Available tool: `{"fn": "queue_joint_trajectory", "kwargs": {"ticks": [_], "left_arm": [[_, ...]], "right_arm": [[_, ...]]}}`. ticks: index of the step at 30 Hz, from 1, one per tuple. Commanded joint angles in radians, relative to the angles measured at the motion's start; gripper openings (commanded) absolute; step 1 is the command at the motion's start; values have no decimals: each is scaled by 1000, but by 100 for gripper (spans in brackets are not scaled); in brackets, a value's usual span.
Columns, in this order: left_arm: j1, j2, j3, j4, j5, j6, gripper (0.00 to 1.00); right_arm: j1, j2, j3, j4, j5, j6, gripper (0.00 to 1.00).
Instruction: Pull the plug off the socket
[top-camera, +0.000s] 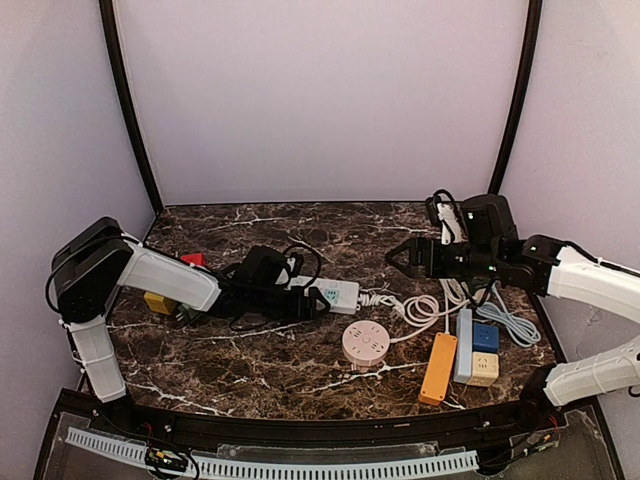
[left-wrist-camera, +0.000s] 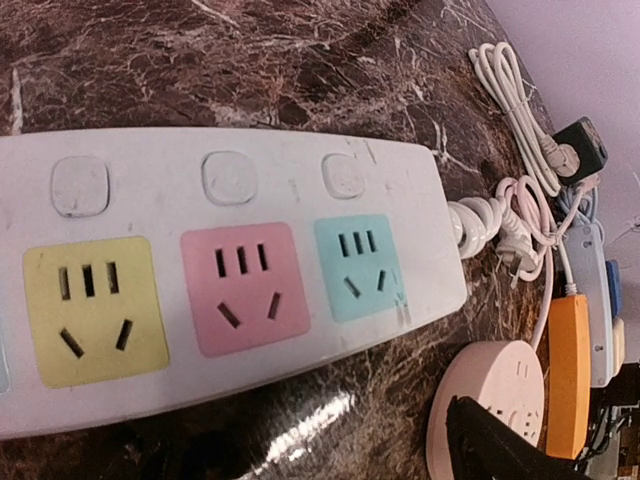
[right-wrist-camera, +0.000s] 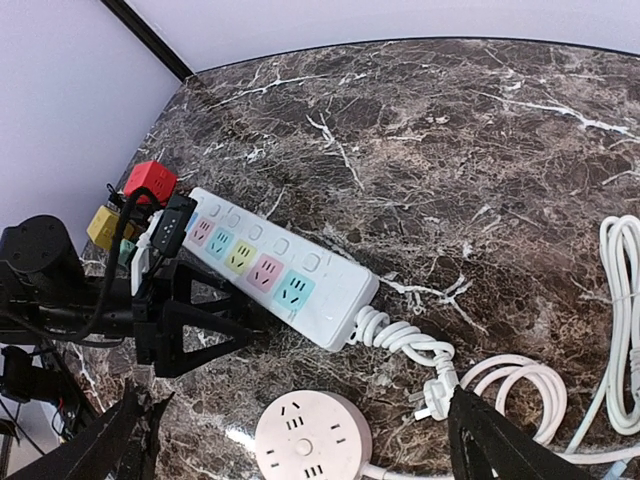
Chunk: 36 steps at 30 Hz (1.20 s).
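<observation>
Left fingers (left-wrist-camera: 500, 450) spread beside the white plastic power strip (right-wrist-camera: 330, 300); right fingers (right-wrist-camera: 500, 445) spread above the dark marble worktop (right-wrist-camera: 450, 150).

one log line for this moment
left gripper: open, beside power strip | right gripper: open, empty, raised | visible sockets: empty | white plug: loose on table

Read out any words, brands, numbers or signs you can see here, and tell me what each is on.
No text can be read.
White multi-socket power strip: faint marks on its square buttons, too blurred.
Round pink socket: no print shows.
Orange rectangular power strip: too small to tell.
</observation>
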Motion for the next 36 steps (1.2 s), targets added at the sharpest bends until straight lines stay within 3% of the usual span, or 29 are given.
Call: {"fn": "queue_joint_trajectory", "kwargs": {"ticks": [1,10,17,27,36], "left_arm": [[42,58,81,69,-34,8,91],[139,211,270,92,-9,77,91],[174,198,387,5,-11,190,90],[257,-143,193,-119,-9,258,94],[471,-464,101,-468,52,332,96]], "right_arm": [[-7,-25,-21,-6,14,6,96],[-11,-19,-26,-18,21,5,97],[-30,-11,-24,-28,9,-15,99],[-185,55,-14,-43,-54,-97,99],[-418,52,-19,-46,-101,-190,99]]}}
